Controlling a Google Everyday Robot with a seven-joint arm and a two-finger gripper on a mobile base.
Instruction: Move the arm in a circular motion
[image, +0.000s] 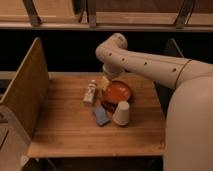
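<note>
The cream-white arm (150, 62) reaches in from the right, its thick segments dotted with small dark holes and its rounded elbow joint (114, 47) high over the back of the table. The pale yellowish gripper (105, 82) hangs down from the elbow, just above the far left rim of the red bowl (118, 93) and to the right of the small white bottle (90, 92).
A wooden table (65, 130) holds the red bowl, a white upturned cup (121, 113), a blue sponge (101, 116) and the small bottle. A wooden side panel (25, 90) stands at the left and a dark panel (167, 52) at the right. Dark shelving runs behind.
</note>
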